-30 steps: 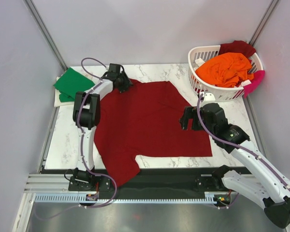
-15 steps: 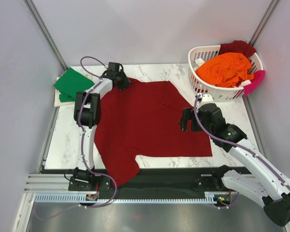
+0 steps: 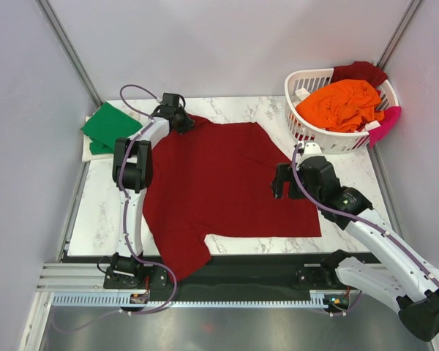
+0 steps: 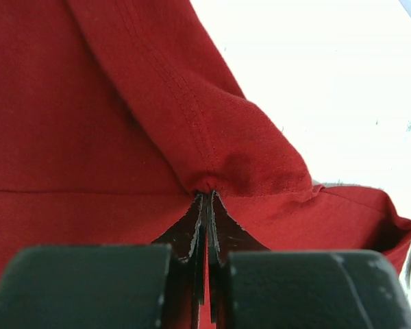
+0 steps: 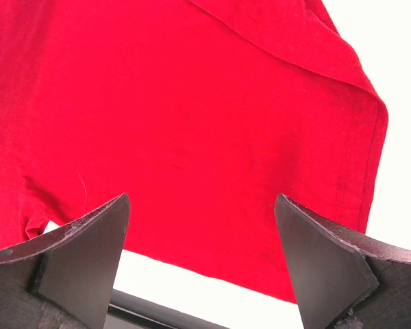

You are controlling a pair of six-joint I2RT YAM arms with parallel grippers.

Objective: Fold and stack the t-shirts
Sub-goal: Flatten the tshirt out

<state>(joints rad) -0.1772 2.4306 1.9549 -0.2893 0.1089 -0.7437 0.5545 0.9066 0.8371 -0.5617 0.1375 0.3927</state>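
Observation:
A large dark red t-shirt point(image 3: 219, 183) lies spread flat on the marble table point(image 3: 102, 212); one sleeve hangs over the front edge. At its far left corner my left gripper point(image 3: 184, 123) is shut on a pinch of the shirt's hem point(image 4: 212, 181), the cloth bunched at the fingertips. My right gripper point(image 3: 282, 180) stands open over the shirt's right side, with red cloth point(image 5: 192, 123) and the shirt's near edge below its wide-apart fingers point(image 5: 89, 240). A folded green t-shirt point(image 3: 110, 128) lies at the far left. Orange point(image 3: 340, 102), dark red point(image 3: 360, 72) and pink point(image 3: 384, 126) t-shirts are in the basket.
The white slotted laundry basket point(image 3: 307, 130) stands at the far right corner of the table. Grey walls close in on both sides and behind. The arm bases sit on a metal rail point(image 3: 205, 289) along the near edge.
The left gripper's jaws have closed on the shirt's far left corner. The right arm has hardly moved and stays open.

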